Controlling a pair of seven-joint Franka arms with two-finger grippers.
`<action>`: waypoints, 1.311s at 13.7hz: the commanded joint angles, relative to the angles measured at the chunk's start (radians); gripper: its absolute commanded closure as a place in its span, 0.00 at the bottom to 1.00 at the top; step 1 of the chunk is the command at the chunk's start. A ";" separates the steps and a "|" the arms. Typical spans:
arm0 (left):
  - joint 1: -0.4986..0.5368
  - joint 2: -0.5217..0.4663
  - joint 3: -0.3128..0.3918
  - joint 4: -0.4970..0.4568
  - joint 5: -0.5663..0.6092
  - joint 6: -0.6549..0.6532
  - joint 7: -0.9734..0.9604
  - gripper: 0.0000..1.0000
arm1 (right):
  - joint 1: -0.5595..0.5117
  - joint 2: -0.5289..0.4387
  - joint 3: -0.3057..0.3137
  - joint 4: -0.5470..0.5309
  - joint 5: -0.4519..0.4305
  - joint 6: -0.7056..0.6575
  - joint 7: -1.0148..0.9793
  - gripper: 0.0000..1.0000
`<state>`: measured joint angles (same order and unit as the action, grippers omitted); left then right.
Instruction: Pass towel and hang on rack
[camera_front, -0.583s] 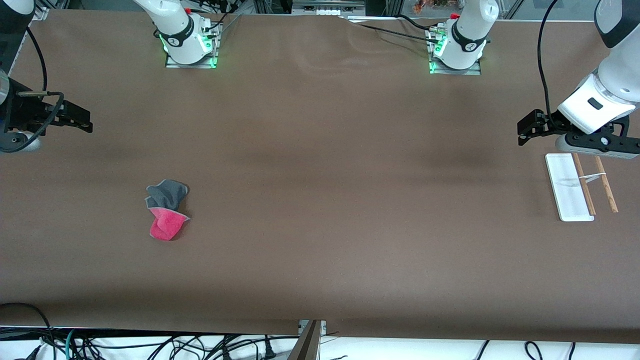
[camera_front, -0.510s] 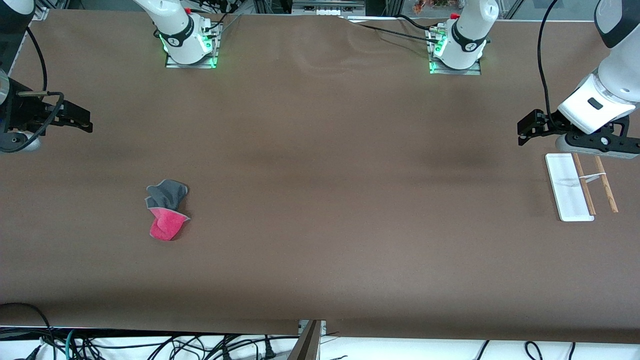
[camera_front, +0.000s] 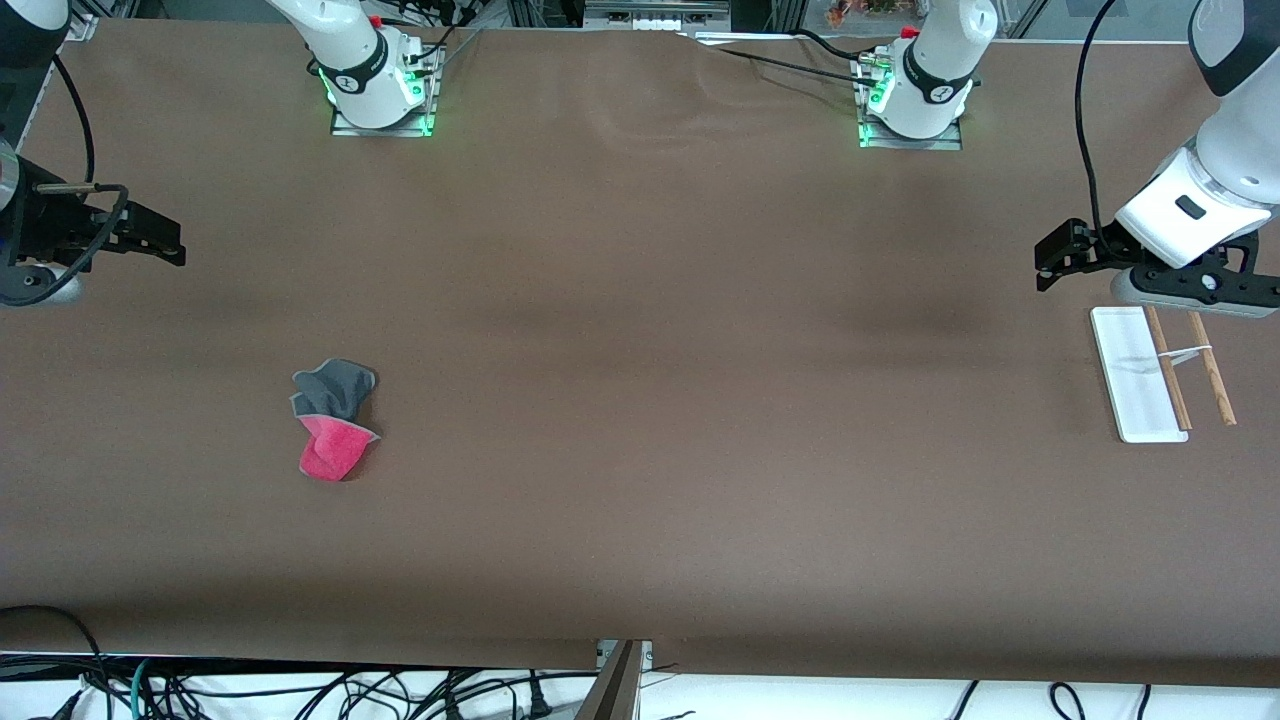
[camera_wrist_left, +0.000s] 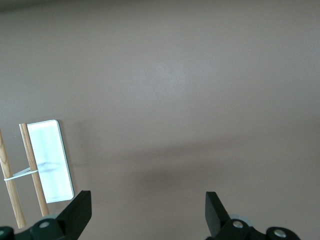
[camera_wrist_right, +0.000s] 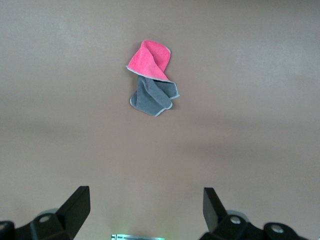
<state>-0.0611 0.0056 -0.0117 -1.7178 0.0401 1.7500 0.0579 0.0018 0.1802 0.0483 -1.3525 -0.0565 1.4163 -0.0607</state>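
Nothing has moved since the earlier frames: both arms hang where they were and the towel (camera_front: 335, 420) lies in the same crumpled heap.

In the front view the towel sits at the lower left of the frame on the tabletop (camera_front: 640, 400), toward the right arm's end, with the grey side folded over the pink. The rack (camera_front: 1160, 375) stands at the right edge of the frame, toward the left arm's end, well apart from the towel; its white base lies beside two thin wooden rods.

The right claw (camera_front: 150, 240) hangs at the left edge of the frame, over bare tabletop, released with its jaws wide. The left claw (camera_front: 1060, 262) hangs at the right edge, close by the rack's upper end, also released and holding nothing. Both wait.

The towel looks light, soft and limp; it should sag and unfold once lifted, and is not fragile or slippery. The best hold is probably a pinch from above on the raised fold where grey meets pink (camera_wrist_right: 152, 80), gathering more than one layer, leaving a free corner hanging for the other claw to take at the handover. The rack looks light and could tip if the cloth drags on its rods.
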 joint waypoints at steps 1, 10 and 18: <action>0.004 0.017 -0.002 0.038 0.006 -0.024 0.022 0.00 | -0.011 -0.011 0.012 -0.016 -0.002 0.012 -0.002 0.00; 0.004 0.017 -0.002 0.038 0.006 -0.024 0.022 0.00 | 0.021 0.157 0.013 -0.019 -0.011 0.163 0.001 0.00; 0.004 0.017 -0.002 0.038 0.006 -0.026 0.022 0.00 | 0.076 0.370 0.013 -0.033 -0.020 0.286 -0.005 0.00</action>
<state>-0.0611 0.0074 -0.0118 -1.7161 0.0401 1.7487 0.0579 0.0609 0.5238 0.0599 -1.3822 -0.0581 1.6801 -0.0616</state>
